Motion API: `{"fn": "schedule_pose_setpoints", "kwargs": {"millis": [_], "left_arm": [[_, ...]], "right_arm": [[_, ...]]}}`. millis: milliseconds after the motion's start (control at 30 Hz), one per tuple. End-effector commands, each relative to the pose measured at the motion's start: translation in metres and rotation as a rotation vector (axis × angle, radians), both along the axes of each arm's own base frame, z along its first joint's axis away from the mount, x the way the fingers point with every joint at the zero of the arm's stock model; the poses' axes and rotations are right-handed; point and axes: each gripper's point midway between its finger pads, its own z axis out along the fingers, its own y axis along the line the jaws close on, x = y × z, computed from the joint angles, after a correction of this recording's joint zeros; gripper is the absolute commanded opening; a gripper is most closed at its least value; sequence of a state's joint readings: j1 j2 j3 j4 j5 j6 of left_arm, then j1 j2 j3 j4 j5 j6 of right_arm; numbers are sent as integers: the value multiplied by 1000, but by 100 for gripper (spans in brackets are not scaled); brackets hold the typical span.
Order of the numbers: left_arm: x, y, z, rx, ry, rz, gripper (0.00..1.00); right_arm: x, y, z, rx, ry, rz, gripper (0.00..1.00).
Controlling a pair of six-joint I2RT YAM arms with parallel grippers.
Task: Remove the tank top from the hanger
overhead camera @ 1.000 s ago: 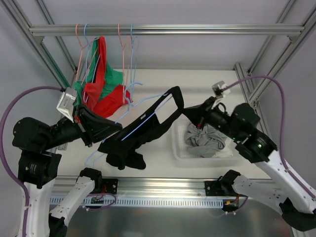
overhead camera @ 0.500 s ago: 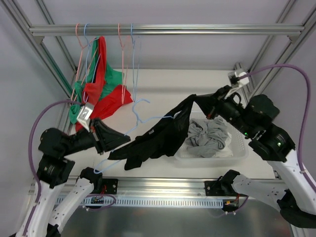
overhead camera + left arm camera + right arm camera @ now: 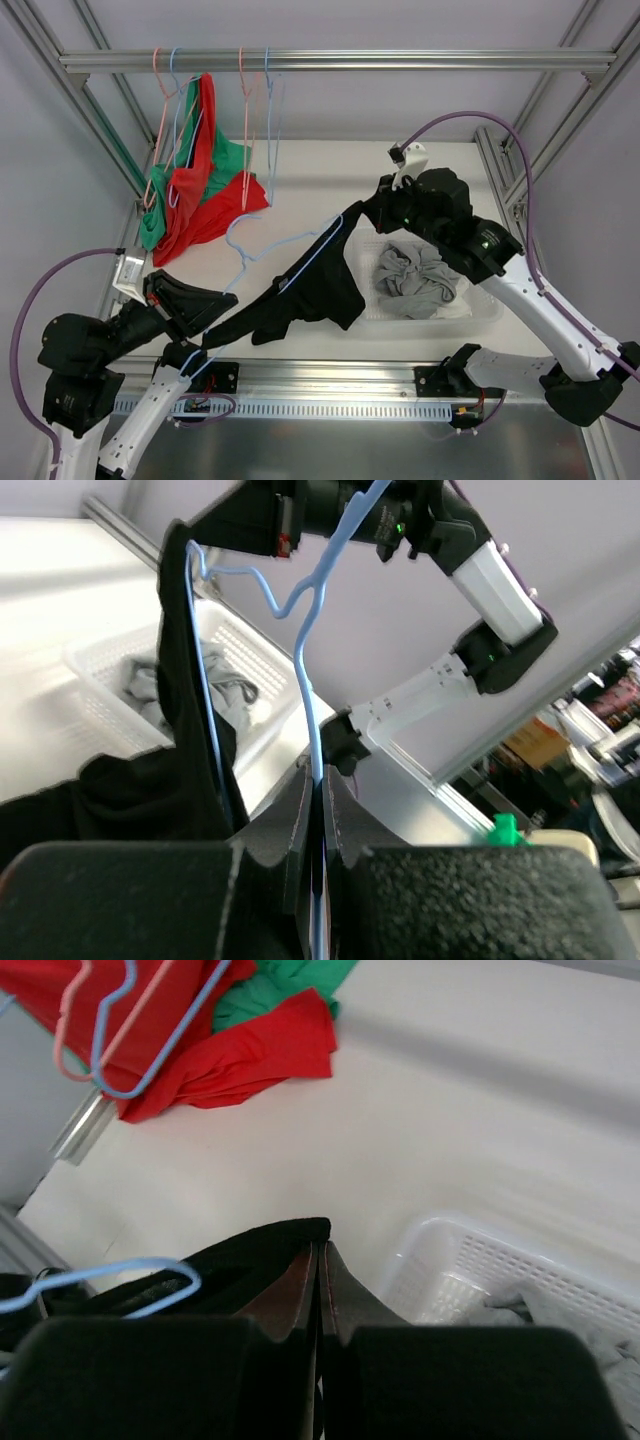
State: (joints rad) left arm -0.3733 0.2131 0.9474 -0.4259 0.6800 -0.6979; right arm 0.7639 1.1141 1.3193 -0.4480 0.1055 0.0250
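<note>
A black tank top [image 3: 318, 280] hangs stretched in the air between my two grippers, still threaded on a light blue wire hanger [image 3: 262, 247]. My left gripper [image 3: 207, 300] is shut on the hanger's wire, which runs up between its jaws in the left wrist view [image 3: 320, 780]. My right gripper [image 3: 368, 211] is shut on the tank top's strap [image 3: 290, 1235] and holds it up over the table. A bend in the hanger's wire [image 3: 120, 1280] shows beside the black cloth in the right wrist view.
A white basket [image 3: 488, 305] with grey clothes [image 3: 415, 275] sits on the table at the right, under my right arm. Red and green garments [image 3: 200, 175] and several empty hangers [image 3: 255, 110] hang from the rail at the back left.
My right gripper moved slightly lower and toward the back, carrying the strap. My left arm dropped lower and back toward the near left. The tank top now hangs longer and flatter between them.
</note>
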Motion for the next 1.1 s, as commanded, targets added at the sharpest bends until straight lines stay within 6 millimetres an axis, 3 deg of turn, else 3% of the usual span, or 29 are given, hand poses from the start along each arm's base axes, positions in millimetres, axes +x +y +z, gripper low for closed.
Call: {"fn": "schedule_pose_setpoints", "kwargs": {"millis": [0,100,133,167,233,267,367,400,467,567,600,633,667,700,733,833,867,933,1000,1067], "left_arm": [[3,23,38,-55,-128,170,0],[10,40,77,-110,-263,296,0],[7,42,90,-133,-311,305,0],[-1,43,114,-184,-396,298,0],[-4,41,135,-221,-467,280,0],[-10,42,154,-281,-550,273,0],[-1,37,168,-370,-606,244,0],[-5,39,186,-428,-688,232,0],[1,39,196,-466,-726,233,0],[14,42,218,-562,-802,241,0],[35,38,220,-574,-772,253,0],[32,41,229,-617,-819,248,0],[34,40,232,-641,-844,235,0],[55,32,230,-641,-834,220,0],[44,33,239,-677,-912,186,0],[66,15,235,-657,-913,120,0],[64,14,234,-659,-950,116,0],[70,5,220,-655,-977,112,0],[58,9,214,-645,-1104,177,0],[62,11,207,-593,-1113,242,0]], "right_arm": [[-13,28,40,144,-67,160,0],[-25,48,66,259,-96,278,0],[-28,52,73,273,-97,300,0],[-32,52,98,307,-125,319,0],[-35,61,106,311,-104,367,0],[-39,63,125,345,-115,385,0],[-50,74,130,381,-68,453,0],[-58,80,129,389,-49,476,0],[-71,88,125,383,-48,508,0],[-102,109,106,357,-17,590,0],[-119,117,100,350,-8,628,0],[-122,121,74,301,12,627,0],[-128,120,64,279,5,620,0],[-133,123,51,243,-4,590,0],[-134,123,20,180,18,580,0],[-135,120,-19,117,54,530,0],[-137,120,-46,96,101,520,0],[-139,122,-52,132,104,522,0],[-143,124,-67,124,128,523,0],[-145,127,-71,113,127,525,0]]}}
